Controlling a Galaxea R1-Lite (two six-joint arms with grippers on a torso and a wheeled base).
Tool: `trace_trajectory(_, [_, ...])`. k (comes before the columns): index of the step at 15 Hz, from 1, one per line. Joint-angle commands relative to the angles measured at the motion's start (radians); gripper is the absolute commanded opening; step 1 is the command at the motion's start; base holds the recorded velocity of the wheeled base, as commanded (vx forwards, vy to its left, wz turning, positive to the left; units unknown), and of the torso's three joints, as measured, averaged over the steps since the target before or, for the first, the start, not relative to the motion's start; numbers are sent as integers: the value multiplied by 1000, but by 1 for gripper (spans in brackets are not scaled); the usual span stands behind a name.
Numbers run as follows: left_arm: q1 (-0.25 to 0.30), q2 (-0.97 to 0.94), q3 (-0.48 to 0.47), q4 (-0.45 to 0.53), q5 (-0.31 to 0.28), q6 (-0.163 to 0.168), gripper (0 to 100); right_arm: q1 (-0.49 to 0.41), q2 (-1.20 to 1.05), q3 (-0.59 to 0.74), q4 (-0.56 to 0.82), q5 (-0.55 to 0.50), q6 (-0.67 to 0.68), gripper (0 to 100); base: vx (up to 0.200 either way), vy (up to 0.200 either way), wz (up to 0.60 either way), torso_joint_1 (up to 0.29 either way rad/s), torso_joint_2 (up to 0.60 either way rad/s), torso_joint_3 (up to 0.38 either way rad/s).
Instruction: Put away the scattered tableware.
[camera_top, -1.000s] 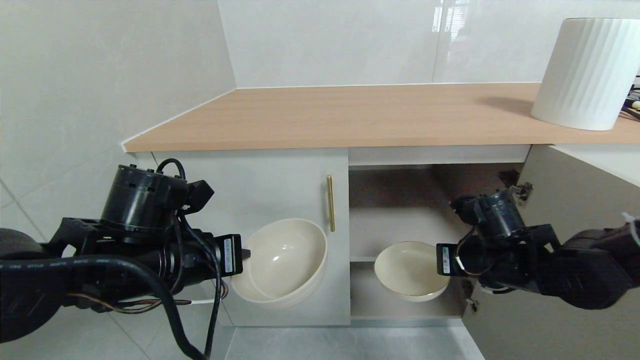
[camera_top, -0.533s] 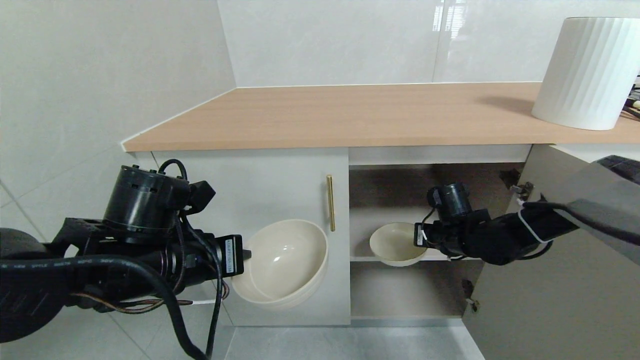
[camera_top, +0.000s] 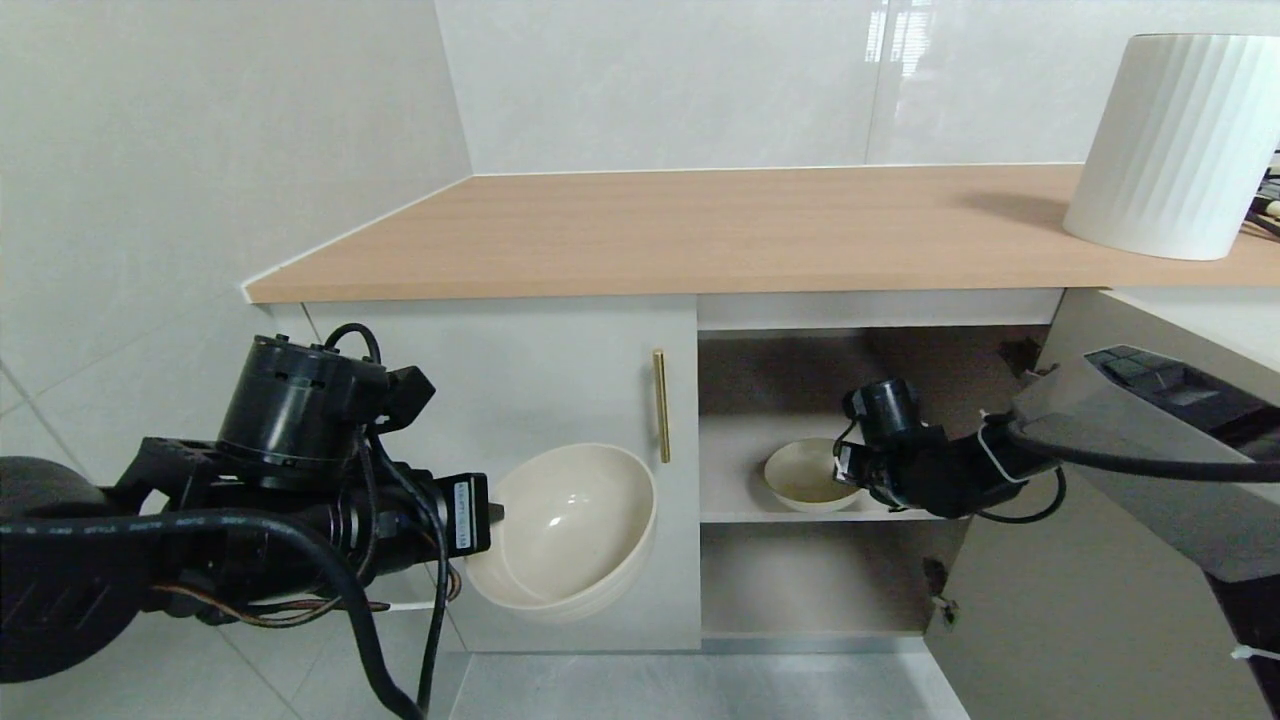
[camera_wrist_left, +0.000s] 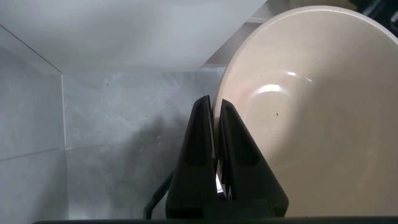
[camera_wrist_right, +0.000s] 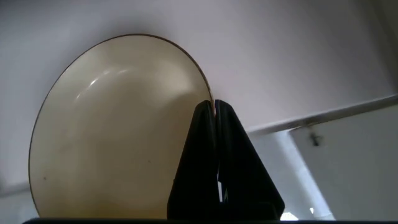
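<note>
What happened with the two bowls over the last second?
The right claw carried the small bowl from in front of the open cupboard down and inside, to the middle shelf, on it or just above it. The claw still grips the bowl's rim. The left claw kept the big bowl in front of the closed door, barely shifting.

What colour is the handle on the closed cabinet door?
Gold; the handle shows best in the head view.

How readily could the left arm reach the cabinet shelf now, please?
Probably not readily: the closed door faces the left gripper and large bowl; the right gripper with the small bowl occupies the shelf.
</note>
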Motion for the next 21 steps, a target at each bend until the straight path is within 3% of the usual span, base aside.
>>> trace_trajectory(1, [0,2,0,0,1,-1,0,-11,58,-41,1,-20,1,0,0,0,0,0,0,0])
trace_trajectory(6, [-1,4,0,0,1,-1,0,-34,130,-135,6,-82,-4,0,0,0,0,0,0,0])
trace_trajectory(17, [-3,10,0,0,2,-1,0,-36,166,-212,32,-106,-6,0,0,0,0,0,0,0])
trace_trajectory(18, [-1,10,0,0,2,-1,0,-36,166,-212,29,-106,-4,100,0,0,0,0,0,0])
trace_trajectory(21, [-1,10,0,0,2,-1,0,-37,165,-227,26,-106,4,100,0,0,0,0,0,0])
